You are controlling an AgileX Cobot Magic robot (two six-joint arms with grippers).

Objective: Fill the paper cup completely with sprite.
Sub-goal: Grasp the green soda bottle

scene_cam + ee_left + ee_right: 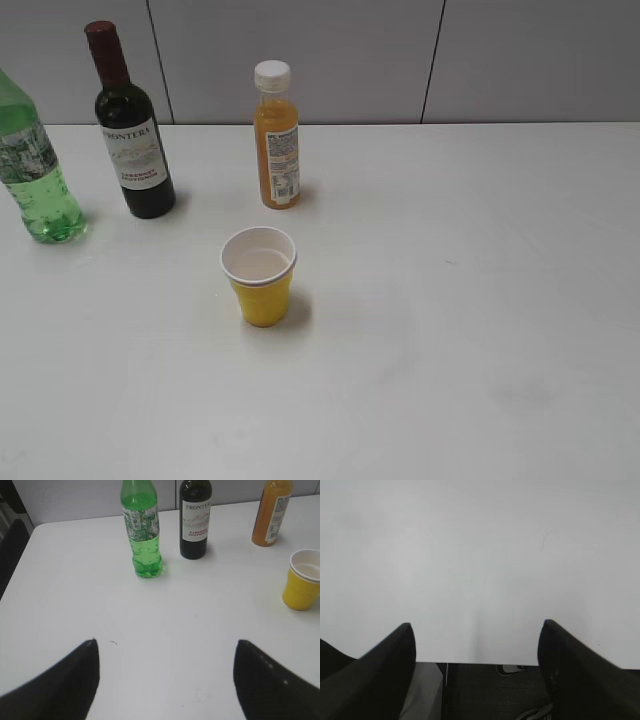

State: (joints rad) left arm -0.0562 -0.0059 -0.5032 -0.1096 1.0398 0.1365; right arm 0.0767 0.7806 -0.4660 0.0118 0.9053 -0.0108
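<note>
Grippers [166,680] [476,670] well above the table, jaws wide apart.

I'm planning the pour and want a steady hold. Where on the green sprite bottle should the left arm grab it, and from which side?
Probably the sprite bottle at its labelled middle, where the body is straight and narrower than the bulging base. It stands upright, so come in level from the near side; the wine bottle crowds its far right.

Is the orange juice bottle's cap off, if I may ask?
No, the orange juice bottle stands upright with its white cap on.
</note>
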